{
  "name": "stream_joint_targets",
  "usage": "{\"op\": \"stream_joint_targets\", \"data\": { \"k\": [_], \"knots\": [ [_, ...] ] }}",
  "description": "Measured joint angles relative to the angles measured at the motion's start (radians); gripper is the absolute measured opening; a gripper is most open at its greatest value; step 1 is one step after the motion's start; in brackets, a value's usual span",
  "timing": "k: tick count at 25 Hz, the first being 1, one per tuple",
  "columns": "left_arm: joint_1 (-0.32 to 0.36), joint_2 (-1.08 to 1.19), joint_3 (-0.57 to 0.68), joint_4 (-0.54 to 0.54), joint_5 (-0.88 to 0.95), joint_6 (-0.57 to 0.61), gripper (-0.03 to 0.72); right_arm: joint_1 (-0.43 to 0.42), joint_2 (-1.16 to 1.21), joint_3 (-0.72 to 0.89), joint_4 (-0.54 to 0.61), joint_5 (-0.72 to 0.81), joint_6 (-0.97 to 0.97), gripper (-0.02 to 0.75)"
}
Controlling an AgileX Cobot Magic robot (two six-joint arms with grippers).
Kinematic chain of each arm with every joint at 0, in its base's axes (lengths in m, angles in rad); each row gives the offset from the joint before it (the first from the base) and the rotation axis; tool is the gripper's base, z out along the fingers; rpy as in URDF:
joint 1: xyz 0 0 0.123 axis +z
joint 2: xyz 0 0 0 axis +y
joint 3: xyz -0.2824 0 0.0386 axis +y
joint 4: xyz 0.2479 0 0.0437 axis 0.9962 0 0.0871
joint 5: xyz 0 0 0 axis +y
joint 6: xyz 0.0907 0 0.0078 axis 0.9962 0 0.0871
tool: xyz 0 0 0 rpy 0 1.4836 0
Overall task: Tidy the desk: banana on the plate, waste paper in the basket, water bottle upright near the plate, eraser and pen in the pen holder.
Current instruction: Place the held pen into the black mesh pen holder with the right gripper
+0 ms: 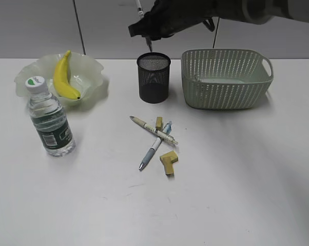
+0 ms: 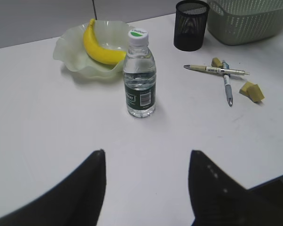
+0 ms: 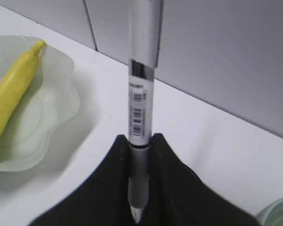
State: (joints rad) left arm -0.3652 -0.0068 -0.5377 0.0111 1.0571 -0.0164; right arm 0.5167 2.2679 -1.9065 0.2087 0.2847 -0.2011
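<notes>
— Nearest, what's left? Two pens (image 1: pixel 153 134) and eraser bits (image 1: pixel 168 162) lie at six o'clock from the pen holder (image 1: pixel 154 78).
— Banana (image 1: pixel 65 76) plated, bottle (image 1: pixel 49 118) upright. Left gripper (image 2: pixel 146 157) gapes empty; right gripper (image 3: pixel 140 155) pinches a pen (image 3: pixel 142 108) above the holder.

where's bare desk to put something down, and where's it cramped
Free: the front of the desk below the two crossed pens, and the right side in front of the basket. Crowded: the middle, with pens and eraser pieces near the pen holder; and the plate–water bottle corner.
</notes>
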Motion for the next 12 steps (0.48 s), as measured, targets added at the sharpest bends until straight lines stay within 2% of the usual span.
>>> {"op": "stream_joint_targets", "data": {
  "k": [12],
  "knots": [
    [0.000, 0.000, 0.000, 0.001, 0.000, 0.000, 0.420, 0.000, 0.069, 0.029, -0.001, -0.060, 0.000, 0.111]
  ]
}}
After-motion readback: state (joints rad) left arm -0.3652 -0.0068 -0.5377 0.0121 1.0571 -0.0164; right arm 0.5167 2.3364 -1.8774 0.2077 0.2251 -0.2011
